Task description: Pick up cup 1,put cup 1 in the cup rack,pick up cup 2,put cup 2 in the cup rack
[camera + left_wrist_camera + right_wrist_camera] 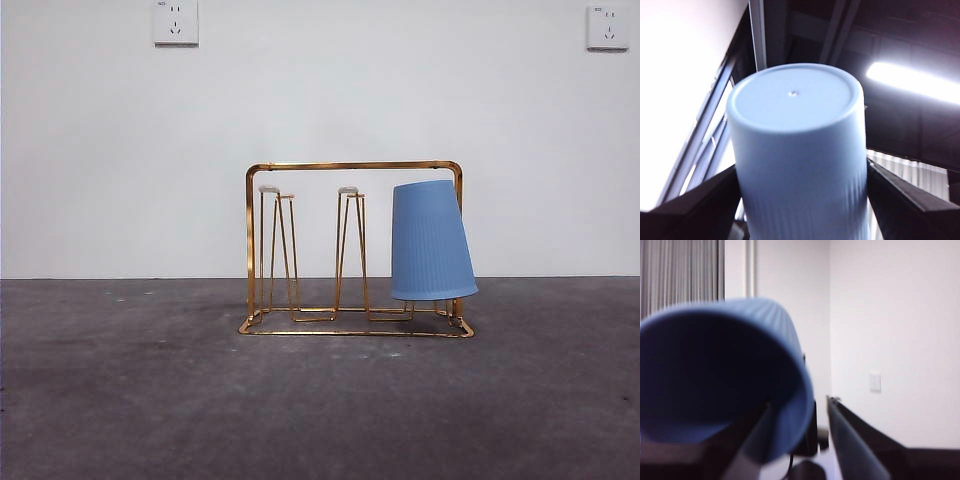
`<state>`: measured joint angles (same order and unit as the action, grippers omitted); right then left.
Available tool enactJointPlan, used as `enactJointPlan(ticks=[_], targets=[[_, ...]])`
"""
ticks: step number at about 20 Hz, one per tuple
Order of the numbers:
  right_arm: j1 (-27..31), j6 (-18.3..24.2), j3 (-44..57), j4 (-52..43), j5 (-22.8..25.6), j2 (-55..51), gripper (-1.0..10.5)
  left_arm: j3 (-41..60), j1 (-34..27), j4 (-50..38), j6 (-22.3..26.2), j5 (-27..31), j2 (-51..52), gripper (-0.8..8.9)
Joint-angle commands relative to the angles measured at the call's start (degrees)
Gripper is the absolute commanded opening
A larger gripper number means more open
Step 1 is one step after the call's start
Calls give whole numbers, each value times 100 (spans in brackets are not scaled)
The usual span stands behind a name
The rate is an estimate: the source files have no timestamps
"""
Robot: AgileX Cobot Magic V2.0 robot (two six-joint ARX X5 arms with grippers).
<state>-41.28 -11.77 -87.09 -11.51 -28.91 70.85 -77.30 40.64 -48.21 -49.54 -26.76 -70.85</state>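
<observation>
cup (pixel 431 242) upturned on rack's (pixel 350 166) right peg

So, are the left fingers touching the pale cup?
Touching. The left wrist view shows both fingers pressed against the pale cup's ribbed sides, no gap.

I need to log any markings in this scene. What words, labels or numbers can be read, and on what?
No text can be read.
Wall sockets: each has a small dark mark at its top corner, too small to read.
Blue cup on the rack: no print visible.
Cups in the wrist views: no print visible.
</observation>
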Motion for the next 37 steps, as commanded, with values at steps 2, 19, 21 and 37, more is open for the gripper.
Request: enactJointPlan(ticks=[2,19,21,37], targets=[[9,160,55,313,-24,-227,225,-7,-151,-98,17,-52,136,-8],[9,2404,55,4669,1445,-2041,221,-4,-944,5821,3790,1768,1137,-7],[9,2400,55,4693,1556,-2208,221,-4,-881,6398,4144,2072,1128,-6],[9,2400,55,5777,2339,-2728,222,1875,-551,5482,4507,3132,861,-6]])
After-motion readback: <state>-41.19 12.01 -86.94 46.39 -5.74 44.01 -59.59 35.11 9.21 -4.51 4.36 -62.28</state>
